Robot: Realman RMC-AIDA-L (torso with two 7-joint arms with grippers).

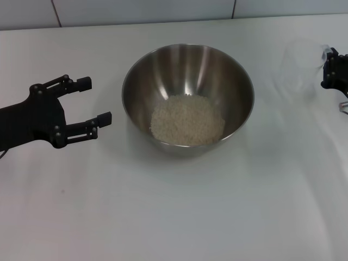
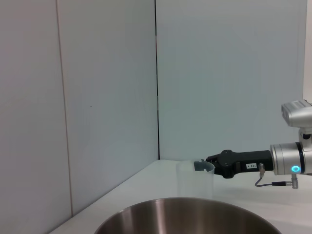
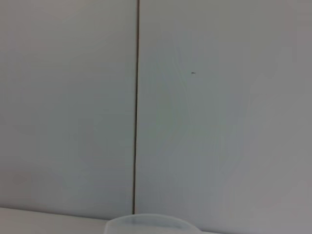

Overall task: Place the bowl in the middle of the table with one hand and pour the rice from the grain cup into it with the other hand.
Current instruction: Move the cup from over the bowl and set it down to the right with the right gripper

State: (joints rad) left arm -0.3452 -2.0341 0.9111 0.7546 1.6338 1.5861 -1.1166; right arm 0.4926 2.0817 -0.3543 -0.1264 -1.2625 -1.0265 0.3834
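The steel bowl (image 1: 163, 70) stands in the middle of the white table (image 1: 174, 217) and holds a heap of rice (image 1: 187, 120). My left gripper (image 1: 97, 100) is open just left of the bowl, apart from its rim, with nothing between its fingers. The clear grain cup (image 1: 300, 68) stands upright to the right of the bowl and looks empty. My right gripper (image 1: 329, 68) is at the cup's right side, up against its wall near the rim. In the left wrist view the bowl's rim (image 2: 185, 217) is nearest, then the cup (image 2: 195, 180) and the right gripper (image 2: 207, 165). The cup's rim (image 3: 148, 224) shows in the right wrist view.
A pale panelled wall (image 2: 97, 97) rises behind the table's far edge. Bare tabletop stretches in front of the bowl and to both sides.
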